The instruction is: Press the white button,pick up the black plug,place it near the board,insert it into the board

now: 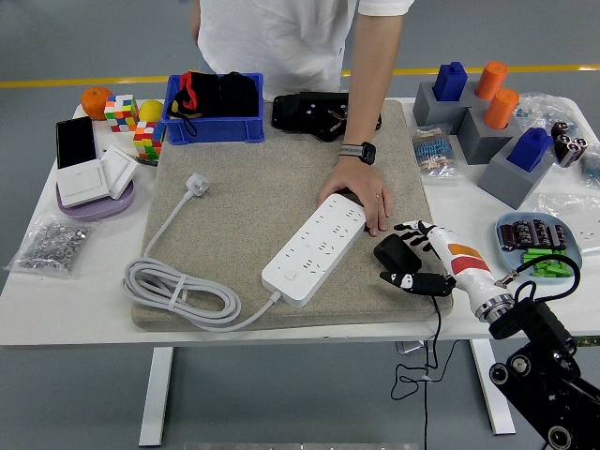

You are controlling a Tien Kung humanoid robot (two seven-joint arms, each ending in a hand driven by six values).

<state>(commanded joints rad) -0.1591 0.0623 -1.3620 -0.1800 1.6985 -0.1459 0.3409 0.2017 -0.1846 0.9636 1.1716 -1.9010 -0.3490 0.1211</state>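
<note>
On the beige mat's right edge, the right hand [419,255] is open around the black plug [394,251], just beside the white board [314,248]. A person's hand [359,194] presses the board's far end.

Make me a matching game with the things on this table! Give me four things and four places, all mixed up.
Things:
1. black plug
2. white power strip
3. blue bin
4. white cable coil

Places:
A. far edge of the mat
B. middle of the mat, under a person's hand
C. at the right hand
D. near left corner of the mat

Pairs: 1-C, 2-B, 3-A, 4-D
</note>
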